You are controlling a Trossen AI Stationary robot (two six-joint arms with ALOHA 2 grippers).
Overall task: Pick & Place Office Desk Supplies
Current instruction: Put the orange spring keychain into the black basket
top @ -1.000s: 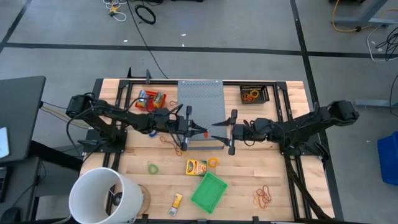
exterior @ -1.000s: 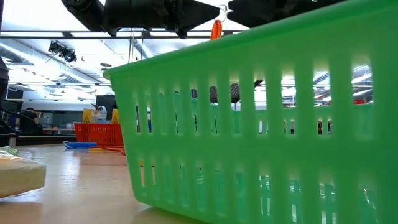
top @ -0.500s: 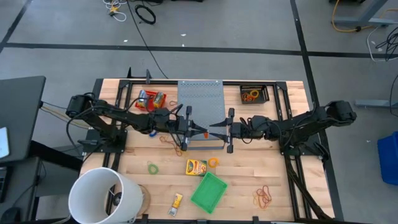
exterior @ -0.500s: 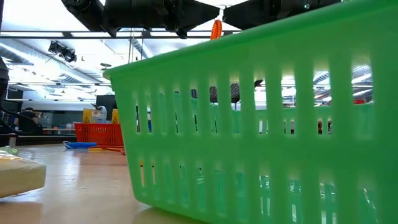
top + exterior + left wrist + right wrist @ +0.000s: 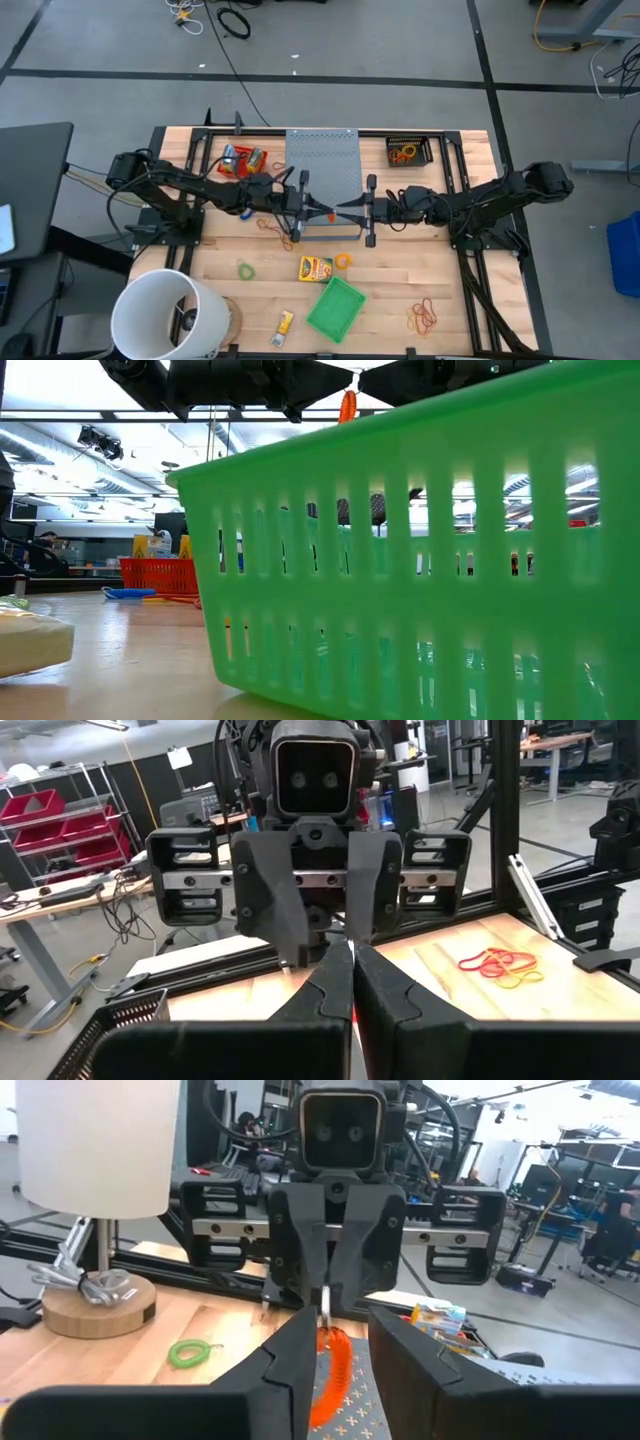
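Right end effector (image 5: 343,208) has advanced toward bench centre, fingers apart around thin orange rubber-band loop (image 5: 328,1368), which left end effector (image 5: 322,210) grips clenched, at its twelve o'clock.

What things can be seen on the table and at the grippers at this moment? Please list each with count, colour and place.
orange rubber band: one, orange, hanging between the two gripper tips above the table centre
grey perforated panel: one, grey, back centre
black tray: one, black, back right, orange bands inside
red basket: one, red, back left, packets inside
green basket: one, green, front centre
yellow packet: one, yellow-orange, beside the green basket
green rubber band: one, green, front left
loose bands: a few, red and orange, front right
white-shaded lamp: one, white, front left corner
left gripper: shut on the orange rubber band
right gripper: tips facing the left gripper, around the band
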